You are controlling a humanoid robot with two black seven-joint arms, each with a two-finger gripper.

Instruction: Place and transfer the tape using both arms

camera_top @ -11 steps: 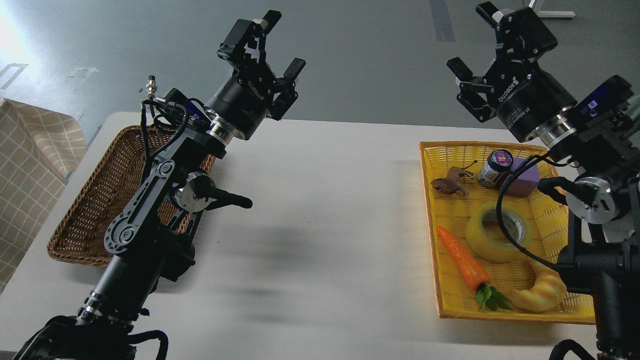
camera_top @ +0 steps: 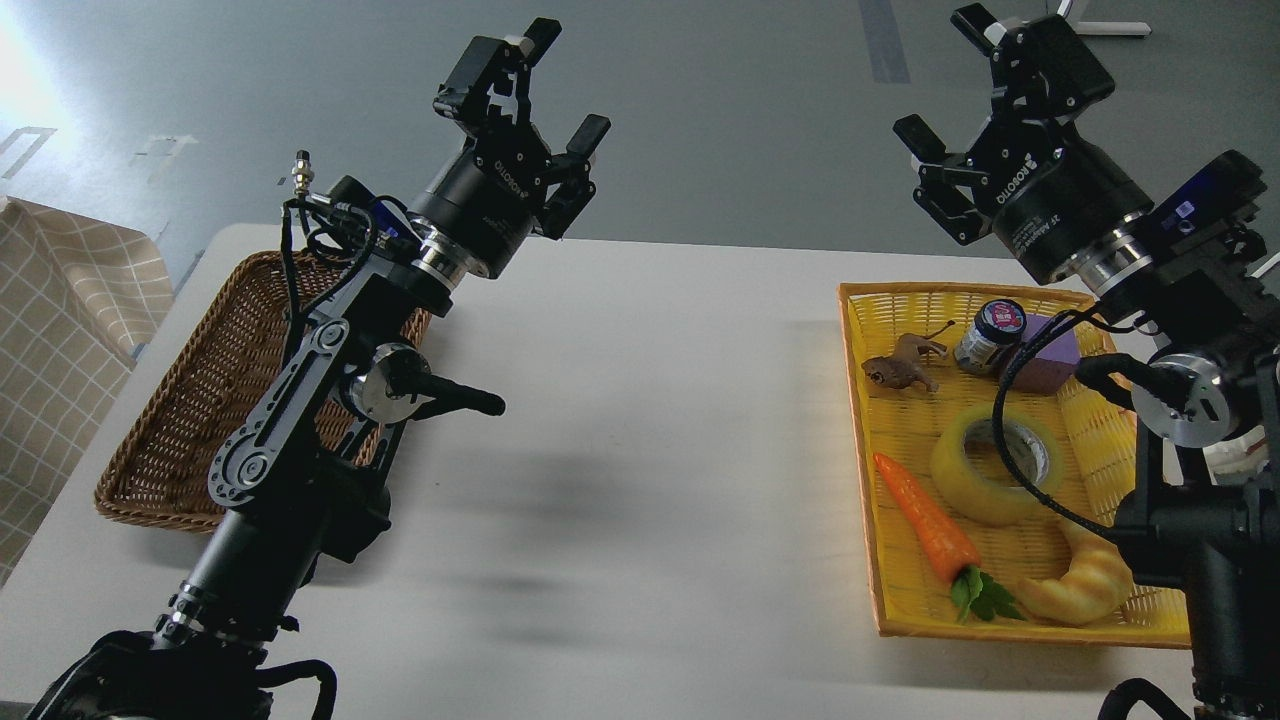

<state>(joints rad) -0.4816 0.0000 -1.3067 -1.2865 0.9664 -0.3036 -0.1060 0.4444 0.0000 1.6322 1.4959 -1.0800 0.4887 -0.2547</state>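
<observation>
The white table (camera_top: 640, 420) carries two baskets: a brown wicker basket (camera_top: 190, 420) at the left and a yellow plastic basket (camera_top: 905, 610) at the right. The tape (camera_top: 965, 480), a wide translucent yellow-green roll with a grey-white core, lies flat in the middle of the yellow basket, its opening facing up. A black cable (camera_top: 1010, 440) from the right arm crosses in front of the roll. An orange toy carrot (camera_top: 925, 525) with green leaves lies just left of the tape, and a pale yellow croissant (camera_top: 1085, 585) lies at the basket's near right corner. At the far end of the same basket sit a small brown animal figure (camera_top: 895, 368), a dark jar with a blue lid (camera_top: 990, 338) and a purple block (camera_top: 1055, 362). The left gripper (camera_top: 555, 85) is raised above the far edge of the table, close to the wicker basket, fingers spread wide and holding nothing. The right gripper (camera_top: 950, 85) is raised above the far end of the yellow basket, fingers likewise spread wide and empty, well apart from the tape. Both grippers point up and away from the table. A beige checked cloth (camera_top: 60, 330) is visible at the left edge, beside the table. The floor beyond is grey.
</observation>
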